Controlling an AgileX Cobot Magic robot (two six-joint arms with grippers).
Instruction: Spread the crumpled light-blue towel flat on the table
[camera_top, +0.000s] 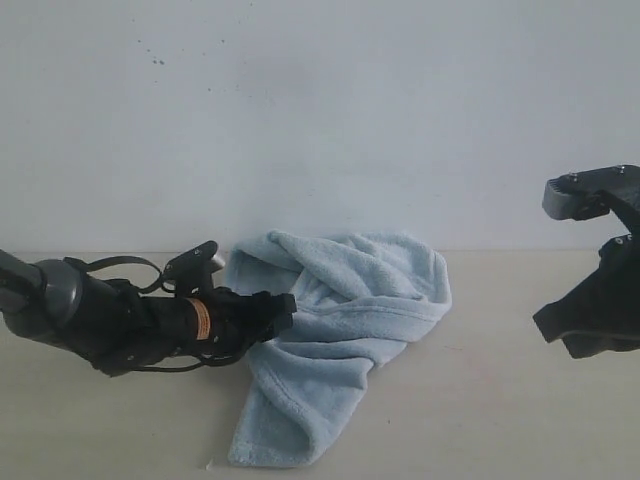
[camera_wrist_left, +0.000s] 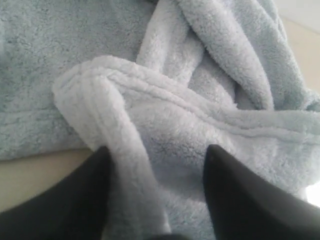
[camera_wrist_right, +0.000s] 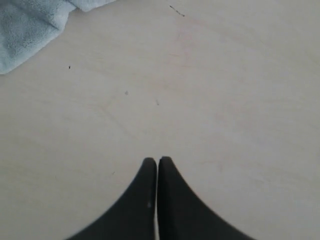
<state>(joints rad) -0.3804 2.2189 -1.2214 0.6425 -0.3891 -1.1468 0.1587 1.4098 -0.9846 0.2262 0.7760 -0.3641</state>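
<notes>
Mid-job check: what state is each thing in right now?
towel: crumpled, folded over itself, lying on the table.
left gripper: open, fingers either side of a towel fold.
right gripper: shut, empty, clear of the towel.

The fluffy light-blue terry towel (camera_top: 340, 310) is one even pale blue, fading almost to white along the raised folds in the left wrist view. The smooth, flat cream-beige table (camera_top: 500, 400) is plain, with a few tiny dark specks in the right wrist view. The plain white wall (camera_top: 320, 120) carries a few faint dark dots. The two-fingered left gripper (camera_wrist_left: 157, 149) and right gripper (camera_wrist_right: 157, 160) are black. The left arm (camera_top: 110, 320) is black and dark grey, with a small orange label (camera_top: 200, 317).
</notes>
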